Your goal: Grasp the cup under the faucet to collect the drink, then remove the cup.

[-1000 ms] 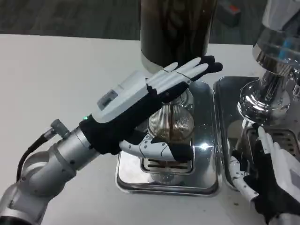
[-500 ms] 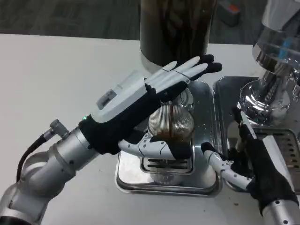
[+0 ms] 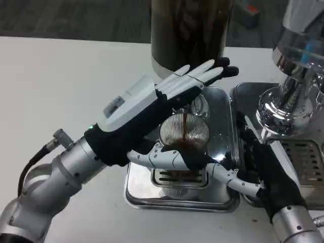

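The right hand (image 3: 253, 172) reaches in low from the side, one finger out by the tray (image 3: 223, 200); I cannot tell if it is open or closed. The left hand (image 3: 162, 121) is open above the cup (image 3: 185, 134), thumb below and fingers flat above, I think, at the tap. The cup sits on the tray, brown drink inside. Behind stands the dark tank (image 3: 190, 30).

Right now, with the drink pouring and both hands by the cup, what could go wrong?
The drink stream is running into the cup, so pulling it away now would likely spill onto the drip tray. The right hand reaches in beside the left hand at the cup; the two may collide and tip it. The ribbed cup is gripped by neither hand, so it could slip.
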Robot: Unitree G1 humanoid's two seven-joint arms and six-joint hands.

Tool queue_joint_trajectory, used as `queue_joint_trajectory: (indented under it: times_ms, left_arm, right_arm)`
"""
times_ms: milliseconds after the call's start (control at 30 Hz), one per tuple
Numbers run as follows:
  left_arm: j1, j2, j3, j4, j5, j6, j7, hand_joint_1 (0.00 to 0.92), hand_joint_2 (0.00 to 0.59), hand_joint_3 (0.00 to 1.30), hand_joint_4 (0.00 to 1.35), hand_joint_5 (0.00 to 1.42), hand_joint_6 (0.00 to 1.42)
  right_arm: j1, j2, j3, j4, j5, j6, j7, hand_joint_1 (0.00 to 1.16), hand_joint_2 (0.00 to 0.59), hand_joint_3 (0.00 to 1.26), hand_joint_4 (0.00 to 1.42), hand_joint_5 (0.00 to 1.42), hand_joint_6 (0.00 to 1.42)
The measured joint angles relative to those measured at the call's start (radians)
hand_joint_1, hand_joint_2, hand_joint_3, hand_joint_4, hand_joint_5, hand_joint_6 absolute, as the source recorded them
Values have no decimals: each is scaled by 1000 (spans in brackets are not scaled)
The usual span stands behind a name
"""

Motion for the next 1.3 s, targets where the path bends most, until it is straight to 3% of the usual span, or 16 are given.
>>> queue_joint_trajectory:
  times_ms: [733, 1000, 1300]
  left_arm:
    - [6, -1, 12, -5, 0, 18, 33, 0, 128, 96, 0, 131, 21]
    - [64, 7, 94, -48, -9, 30, 71, 0, 129, 87, 0, 123, 10]
    - [179, 72, 233, -55, -196, 47, 71, 0, 132, 116, 0, 162, 46]
  right_arm:
    - [-48, 3, 32, 62, 22, -18, 10, 806, 189, 0, 0, 0, 0]
    - [-50, 3, 33, 63, 23, -18, 11, 804, 189, 0, 0, 0, 0]
    - [-54, 4, 39, 75, 22, -20, 11, 804, 189, 0, 0, 0, 0]
